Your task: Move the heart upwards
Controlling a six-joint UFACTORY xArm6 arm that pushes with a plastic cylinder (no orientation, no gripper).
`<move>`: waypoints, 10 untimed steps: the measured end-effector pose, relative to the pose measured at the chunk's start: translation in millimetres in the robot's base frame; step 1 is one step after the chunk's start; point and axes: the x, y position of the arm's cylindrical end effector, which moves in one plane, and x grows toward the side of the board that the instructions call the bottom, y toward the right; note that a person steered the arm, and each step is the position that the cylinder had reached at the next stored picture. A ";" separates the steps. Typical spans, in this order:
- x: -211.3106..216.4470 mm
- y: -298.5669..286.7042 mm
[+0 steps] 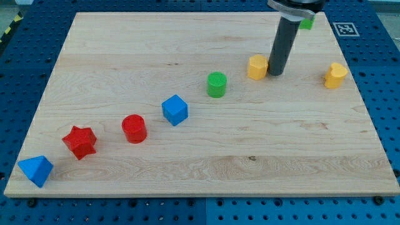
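Observation:
A yellow heart block (335, 75) lies near the board's right edge. My tip (275, 74) rests on the board well to the heart's left, apart from it. The tip stands right beside a yellow pentagon-like block (257, 67), at its right side, touching or nearly touching it. The dark rod rises from the tip toward the view's top.
A green block (307, 24) sits at the top, partly hidden behind the arm. A green cylinder (216, 84), blue cube (174, 110), red cylinder (134, 129), red star (80, 142) and blue pyramid-like block (35, 170) run diagonally to the bottom left of the wooden board (281, 150).

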 end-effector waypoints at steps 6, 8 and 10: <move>51.3 132.3; 25.7 132.5; 30.3 150.4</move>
